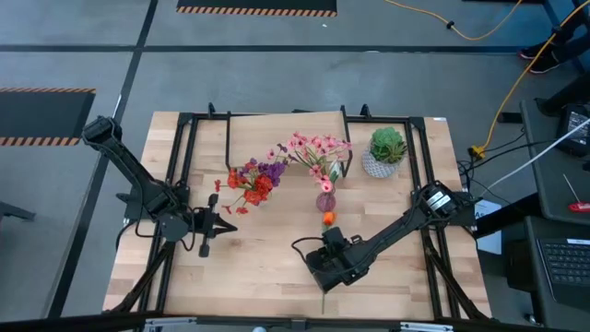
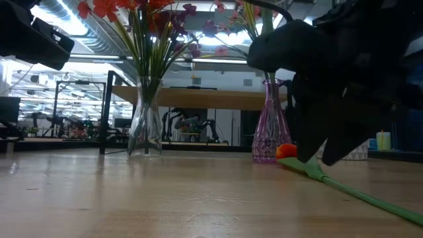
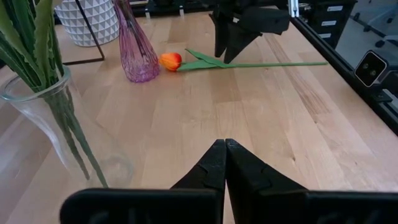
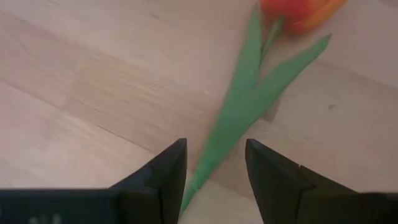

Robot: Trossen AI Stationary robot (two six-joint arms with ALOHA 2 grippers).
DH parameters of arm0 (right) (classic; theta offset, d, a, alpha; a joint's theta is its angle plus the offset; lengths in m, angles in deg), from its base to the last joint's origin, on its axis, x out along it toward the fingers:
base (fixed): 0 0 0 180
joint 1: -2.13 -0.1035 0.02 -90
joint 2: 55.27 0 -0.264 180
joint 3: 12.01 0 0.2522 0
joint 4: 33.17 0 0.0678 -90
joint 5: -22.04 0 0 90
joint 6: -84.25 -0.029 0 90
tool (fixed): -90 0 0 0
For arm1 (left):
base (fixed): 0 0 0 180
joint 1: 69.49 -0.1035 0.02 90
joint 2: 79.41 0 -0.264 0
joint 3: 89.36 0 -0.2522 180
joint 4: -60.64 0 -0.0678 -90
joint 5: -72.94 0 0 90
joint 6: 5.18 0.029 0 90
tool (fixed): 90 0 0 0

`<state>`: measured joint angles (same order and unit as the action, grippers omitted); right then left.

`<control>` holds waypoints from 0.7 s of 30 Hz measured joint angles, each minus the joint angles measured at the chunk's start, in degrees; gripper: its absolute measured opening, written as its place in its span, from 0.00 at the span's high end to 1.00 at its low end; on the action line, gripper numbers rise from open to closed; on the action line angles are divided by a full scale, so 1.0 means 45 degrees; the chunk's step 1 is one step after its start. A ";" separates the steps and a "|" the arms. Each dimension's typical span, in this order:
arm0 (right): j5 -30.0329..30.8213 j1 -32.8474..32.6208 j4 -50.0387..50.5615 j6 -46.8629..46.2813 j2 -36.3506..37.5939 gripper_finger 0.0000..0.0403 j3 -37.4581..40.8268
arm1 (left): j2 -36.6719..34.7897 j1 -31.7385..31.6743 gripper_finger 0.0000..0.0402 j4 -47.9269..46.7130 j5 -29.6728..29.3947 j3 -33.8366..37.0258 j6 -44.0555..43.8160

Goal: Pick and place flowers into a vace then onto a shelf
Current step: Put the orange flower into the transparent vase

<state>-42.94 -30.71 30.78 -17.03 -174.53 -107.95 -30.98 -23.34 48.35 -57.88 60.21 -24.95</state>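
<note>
An orange tulip (image 1: 328, 219) with a long green stem (image 4: 230, 124) lies flat on the table, its blossom (image 3: 171, 60) next to the purple vase (image 1: 325, 201), which holds pink flowers (image 1: 318, 152). My right gripper (image 4: 214, 168) points steeply down over the stem, open, with one finger on either side of it. I see no hold on the stem. A clear glass vase (image 2: 145, 125) holds red and purple flowers (image 1: 253, 180). My left gripper (image 3: 224, 146) is shut and holds nothing, waiting at the table's left, near the clear vase. The shelf (image 2: 211, 98) stands at the far side.
A round green plant in a white pot (image 1: 387, 152) stands at the far right. Black frame rails (image 1: 426, 184) run along the table's left and right sides. Bare wood (image 1: 258, 267) lies between the two arms toward the near edge.
</note>
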 joint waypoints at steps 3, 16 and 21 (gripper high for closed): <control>0.0145 0.0028 0.0021 -0.0003 -0.0017 0.59 0.0000 | 0.0000 0.0000 0.99 0.0000 -0.0001 0.0000 -0.0005; 0.0150 0.0233 0.0131 -0.0163 -0.0364 0.59 0.0000 | 0.0001 0.0000 1.00 0.0001 0.0085 0.0000 -0.0107; 0.0055 0.0223 0.0125 -0.0358 -0.0710 0.59 -0.0045 | 0.0000 0.0000 0.99 0.0000 0.0093 0.0000 -0.0107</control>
<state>-42.70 -29.71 31.34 -18.64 -177.72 -108.15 -30.98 -23.34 48.35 -57.46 60.21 -25.43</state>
